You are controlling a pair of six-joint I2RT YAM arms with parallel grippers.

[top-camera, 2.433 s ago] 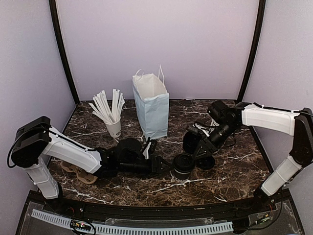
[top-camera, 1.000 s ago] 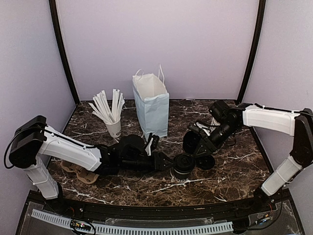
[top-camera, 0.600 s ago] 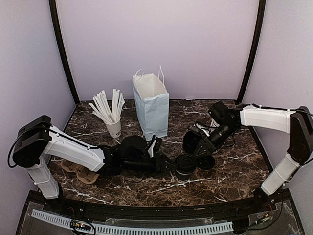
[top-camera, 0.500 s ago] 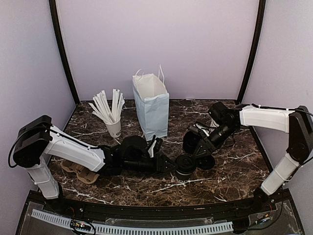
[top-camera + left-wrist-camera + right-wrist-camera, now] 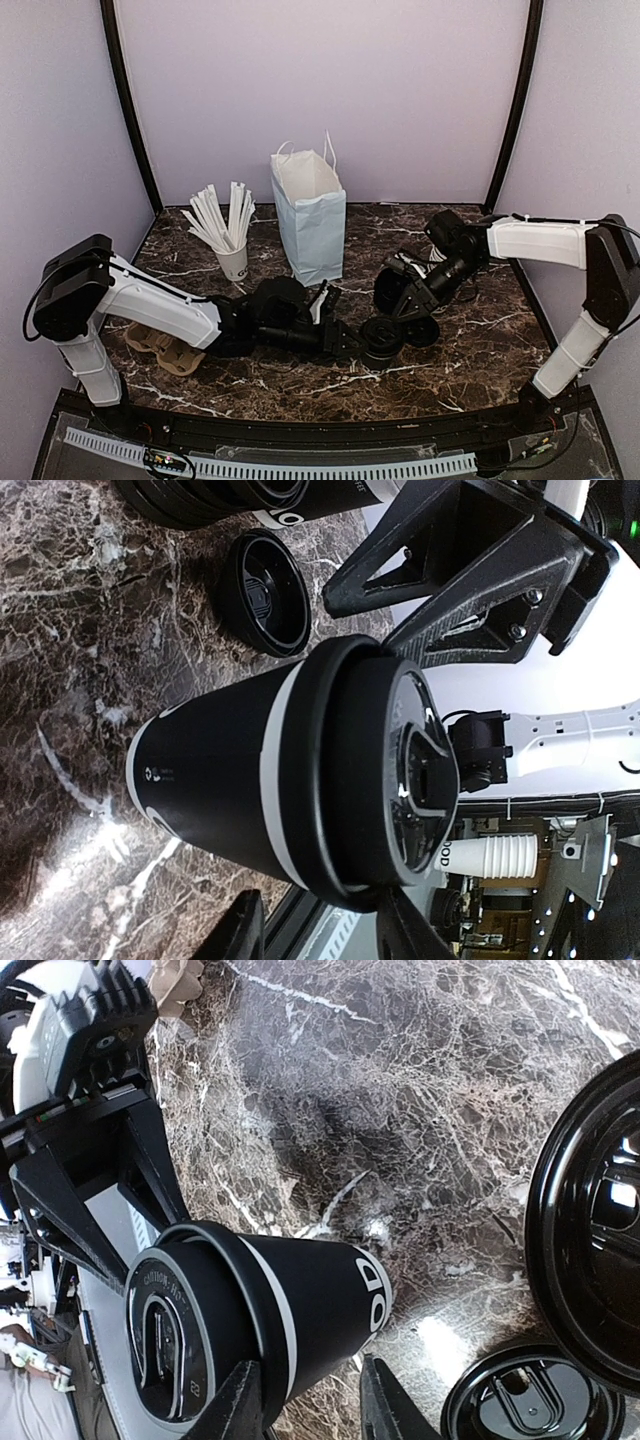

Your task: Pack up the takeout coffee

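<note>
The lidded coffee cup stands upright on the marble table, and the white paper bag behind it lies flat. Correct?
Not quite. The white paper bag stands upright with its mouth open, as the top external view shows. The lidded coffee cup does stand upright on the marble table.

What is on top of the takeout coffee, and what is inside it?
A round black lid caps the takeout coffee. It covers the inside, so the contents cannot be seen.

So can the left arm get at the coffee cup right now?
Probably yes: the left pincer sits right at the cup with nothing between, though the right pincer crowds the far side.
</note>
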